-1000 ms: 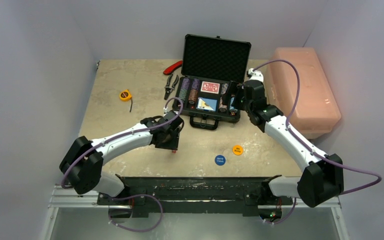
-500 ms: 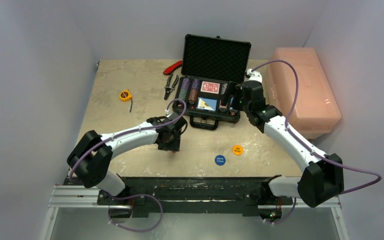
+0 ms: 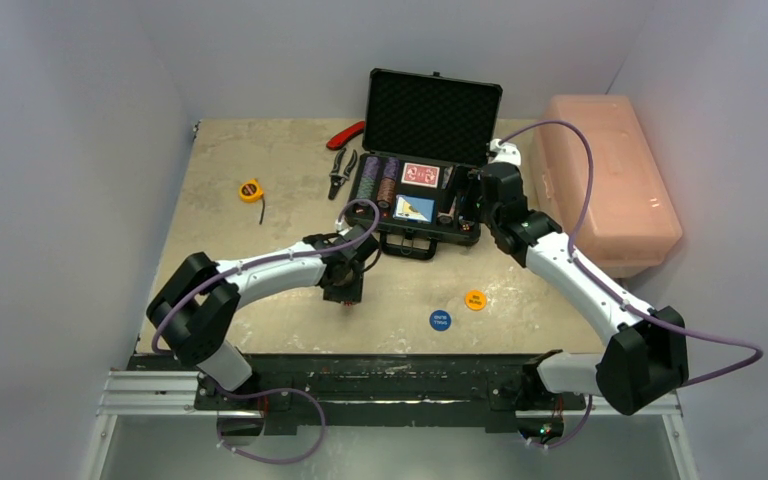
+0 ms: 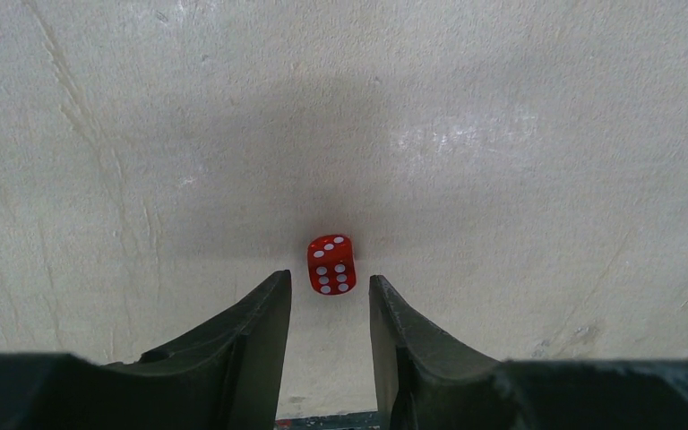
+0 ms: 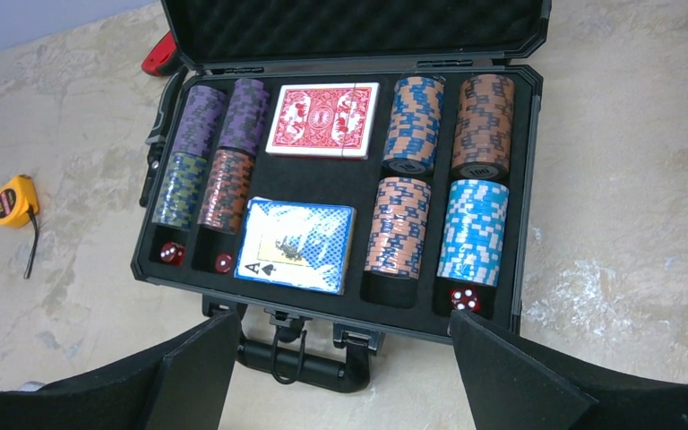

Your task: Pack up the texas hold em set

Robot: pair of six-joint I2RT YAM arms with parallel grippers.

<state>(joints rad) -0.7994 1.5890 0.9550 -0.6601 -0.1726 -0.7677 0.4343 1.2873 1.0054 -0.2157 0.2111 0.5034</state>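
Observation:
The black briefcase [image 3: 392, 232] lies open, its foam lid upright. In the right wrist view its tray [image 5: 528, 179] holds striped chip stacks [image 5: 472, 231], a red deck [image 5: 322, 119], a blue deck [image 5: 296, 244] and three small red dice [image 5: 464, 299]. One red die [image 4: 331, 264] lies on the table just ahead of my closing left gripper [image 4: 328, 285], level with the tips and untouched; it also shows in the top view [image 3: 346, 303]. My right gripper [image 5: 345, 327] is wide open and empty above the case's front edge. A blue disc [image 3: 440, 320] and an orange disc [image 3: 475, 299] lie on the table.
A pink plastic box [image 3: 610, 180] stands right of the case. Black-handled pliers [image 3: 341, 168] and a red tool lie left of the case and a yellow tape measure [image 3: 250, 190] further left. Walls close in the table on three sides.
My left gripper has come down and narrowed over the red die. My right gripper has stayed nearly still over the case.

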